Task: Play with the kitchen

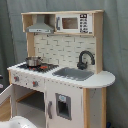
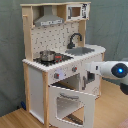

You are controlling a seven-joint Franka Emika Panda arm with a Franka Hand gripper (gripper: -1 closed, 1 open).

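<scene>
The kitchen (image 1: 65, 55) (image 2: 60, 50) is a tall white and light-wood toy, seen in both exterior views. It has a grey range hood (image 1: 40, 27), a small microwave (image 1: 72, 22), a black faucet (image 1: 85, 59), a sink (image 1: 74, 73) and a pot (image 2: 47, 55) on the stovetop. Its oven door (image 2: 72, 102) hangs open towards the front in the second exterior view. My white arm (image 2: 112, 70), with a blue light on it, reaches in from the second exterior view's right. My gripper (image 2: 93, 73) is in the air out in front of the kitchen.
A grey curtain (image 1: 115, 50) hangs behind the kitchen. The floor (image 2: 15, 120) is light wood. A white rounded shape (image 1: 15, 122) sits at the bottom left of the first exterior view.
</scene>
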